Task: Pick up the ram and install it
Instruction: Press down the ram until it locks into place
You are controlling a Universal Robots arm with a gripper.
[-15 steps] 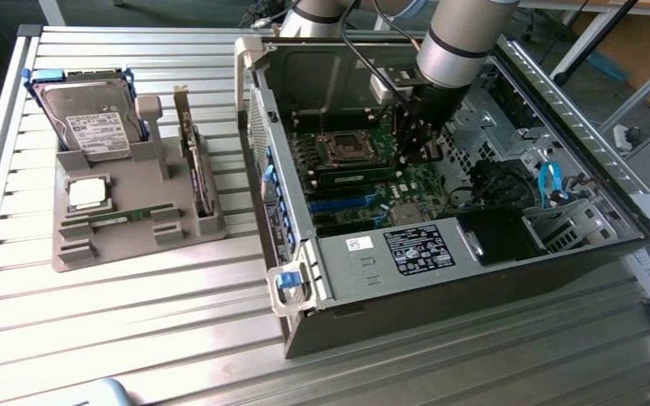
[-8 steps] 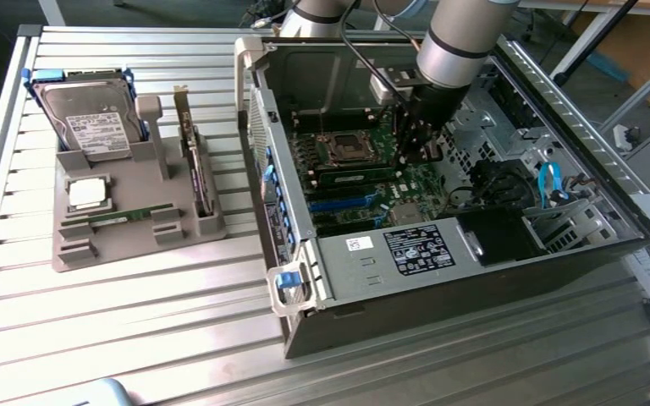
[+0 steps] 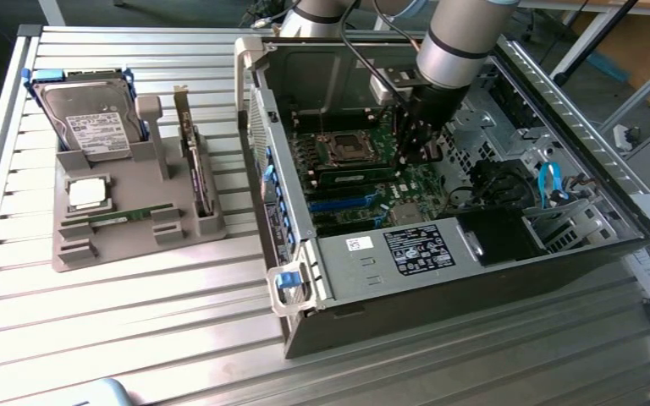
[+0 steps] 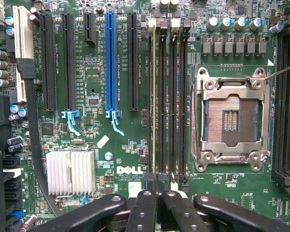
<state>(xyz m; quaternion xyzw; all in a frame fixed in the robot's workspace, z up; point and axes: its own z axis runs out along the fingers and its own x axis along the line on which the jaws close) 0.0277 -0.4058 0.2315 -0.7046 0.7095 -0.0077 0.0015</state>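
The arm (image 3: 452,42) is a thick silver-grey tube with a darker grey ring round it, and black cables run alongside. The claw (image 4: 157,186) is black: curved glossy link bars and narrow fingers (image 4: 144,205), each studded with small silver screws

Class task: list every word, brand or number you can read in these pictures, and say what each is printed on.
"DELL": white, on the motherboard.
Fine print under it and the slot labels: too small to read.
Case sticker and hard drive label: unreadable.
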